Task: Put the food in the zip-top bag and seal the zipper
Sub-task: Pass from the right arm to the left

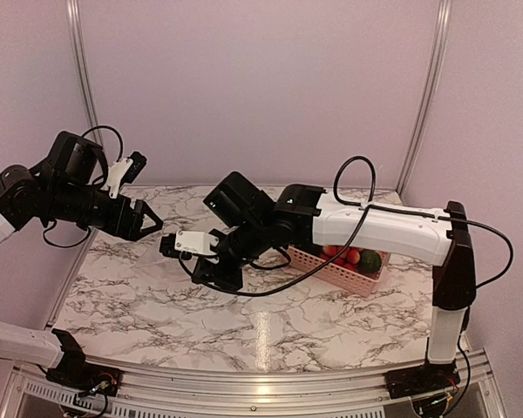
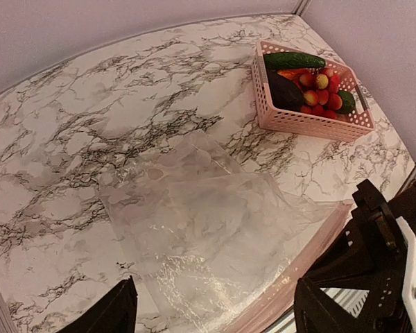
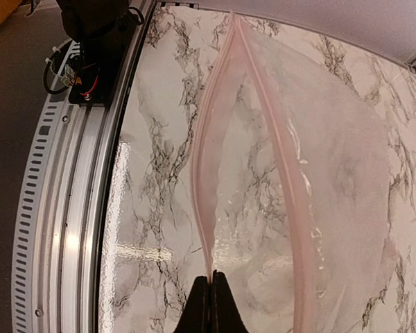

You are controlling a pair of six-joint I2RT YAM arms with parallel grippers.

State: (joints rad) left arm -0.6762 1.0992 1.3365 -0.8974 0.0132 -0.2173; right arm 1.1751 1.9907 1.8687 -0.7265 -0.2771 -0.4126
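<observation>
The clear crinkly zip-top bag [image 2: 208, 222] hangs over the marbled surface [image 2: 90, 125], one lip of its pale pink zipper strip [image 3: 202, 159] pinched in the clenched right end effector [image 3: 211, 295]. That limp lip could slip free and let the mouth fall shut. The strips bow apart (narrowly), while the released left end effector [image 1: 151, 218] hovers above.

White shells [image 1: 379, 228], black joints [image 1: 453, 270], looping black cable [image 1: 349, 170]; left claw [image 1: 150, 219] black, wedge-shaped fingers [image 2: 333, 305].

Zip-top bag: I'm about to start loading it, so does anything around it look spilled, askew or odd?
Nothing stands out. The zip-top bag hangs crinkled over the table, mouth gaping, one lip pinched in the right gripper. All the food sits in the pink basket; none has spilled.
</observation>
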